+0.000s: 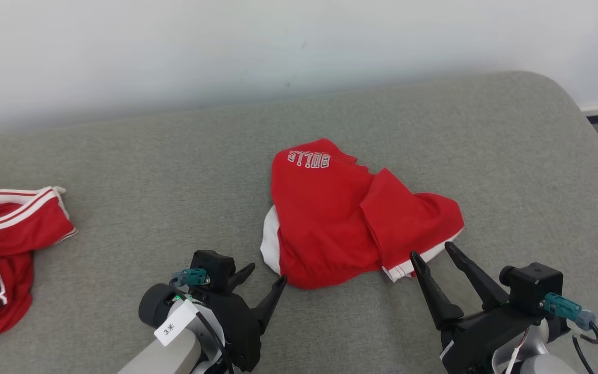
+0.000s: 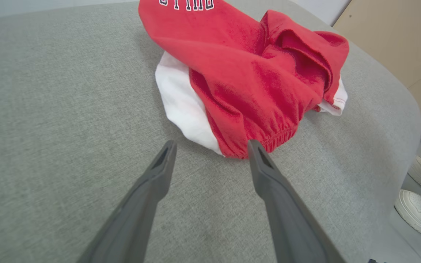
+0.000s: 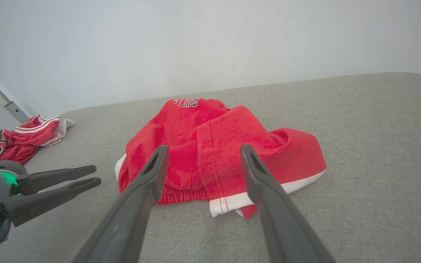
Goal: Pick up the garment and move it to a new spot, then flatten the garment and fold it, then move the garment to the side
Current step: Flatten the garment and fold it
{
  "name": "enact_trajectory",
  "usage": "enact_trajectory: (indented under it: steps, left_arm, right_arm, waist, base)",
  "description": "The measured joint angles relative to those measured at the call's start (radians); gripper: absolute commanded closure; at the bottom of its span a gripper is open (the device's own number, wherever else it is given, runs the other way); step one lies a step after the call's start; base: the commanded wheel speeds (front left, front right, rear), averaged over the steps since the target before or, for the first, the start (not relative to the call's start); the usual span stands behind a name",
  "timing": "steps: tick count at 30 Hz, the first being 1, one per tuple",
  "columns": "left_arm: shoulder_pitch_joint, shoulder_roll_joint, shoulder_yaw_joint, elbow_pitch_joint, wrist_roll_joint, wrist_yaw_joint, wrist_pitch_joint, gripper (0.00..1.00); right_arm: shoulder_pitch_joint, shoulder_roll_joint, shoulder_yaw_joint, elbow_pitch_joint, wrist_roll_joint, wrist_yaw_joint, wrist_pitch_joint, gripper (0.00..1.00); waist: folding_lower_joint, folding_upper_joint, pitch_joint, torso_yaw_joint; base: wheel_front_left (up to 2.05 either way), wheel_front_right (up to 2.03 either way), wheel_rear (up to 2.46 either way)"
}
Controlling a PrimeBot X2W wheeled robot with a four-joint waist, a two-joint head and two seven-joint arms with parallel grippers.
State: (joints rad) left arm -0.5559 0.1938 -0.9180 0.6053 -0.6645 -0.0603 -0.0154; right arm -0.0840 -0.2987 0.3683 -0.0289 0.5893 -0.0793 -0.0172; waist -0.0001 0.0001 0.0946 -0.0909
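Note:
The garment [image 1: 340, 218], red shorts with white trim and white lettering, lies crumpled in the middle of the grey padded surface [image 1: 122, 171]. My left gripper [image 1: 267, 274] is open just off its near-left corner, fingertips close to the elastic hem. In the left wrist view the garment [image 2: 239, 73] lies right beyond the open left gripper [image 2: 211, 143]. My right gripper [image 1: 432, 250] is open at the near-right edge, tips over the white-trimmed leg. The right wrist view has the garment [image 3: 287, 149] behind the open right gripper [image 3: 204, 147], with the left gripper [image 3: 95, 174] at the left. Nothing is held.
A second red jersey [image 1: 3, 244] with white stripes lies bunched at the surface's left edge, and its bunched shape [image 3: 31, 135] shows far left in the right wrist view. A pale wall runs behind. The surface rounds off at the right, where white shoes [image 2: 415, 204] stand on the floor.

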Motion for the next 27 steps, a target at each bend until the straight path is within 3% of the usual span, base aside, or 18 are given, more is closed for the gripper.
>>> enact_trajectory:
  steps: [8, 18, 19, 20, 21, 27]
  left_arm:
    - [-0.005, -0.019, 0.018, 0.040, -0.033, 0.025, 0.034, 0.00]
    - [-0.028, -0.057, 0.030, 0.062, -0.051, 0.015, 0.037, 0.00]
    - [-0.029, -0.060, 0.033, 0.070, -0.051, 0.014, 0.037, 0.54]
    - [-0.030, -0.061, 0.033, 0.077, -0.052, 0.009, 0.037, 0.85]
    - [-0.029, -0.060, 0.033, 0.081, -0.052, 0.007, 0.037, 1.00]
    - [-0.030, -0.036, 0.051, 0.099, -0.057, 0.024, 0.035, 1.00]
  right_arm:
    - [-0.014, 0.002, -0.001, 0.003, 0.000, 0.000, 0.001, 0.00]
    - [-0.028, 0.003, -0.007, 0.021, 0.000, 0.000, -0.001, 0.00]
    - [-0.030, 0.007, -0.005, 0.027, 0.000, 0.000, -0.001, 0.00]
    - [-0.030, 0.009, -0.003, 0.030, 0.000, 0.000, -0.001, 0.00]
    - [-0.030, 0.010, -0.002, 0.030, 0.000, 0.000, -0.001, 0.00]
    - [-0.028, 0.009, -0.004, 0.035, 0.000, 0.000, -0.002, 0.00]
  waist:
    - [0.0000, 0.0000, 0.055, -0.070]
    - [0.0002, -0.0001, 0.086, -0.108]
    - [0.0003, 0.0000, 0.085, -0.109]
    - [0.0002, 0.0000, 0.082, -0.109]
    - [0.0002, 0.0000, 0.079, -0.109]
    - [0.0002, 0.0000, 0.061, -0.103]
  base:
    - [0.00, 0.00, 0.00]
    - [0.00, 0.00, 0.00]
    - [0.00, 0.00, 0.00]
    - [0.00, 0.00, 0.00]
    - [0.00, 0.00, 0.00]
    - [0.00, 0.00, 0.00]
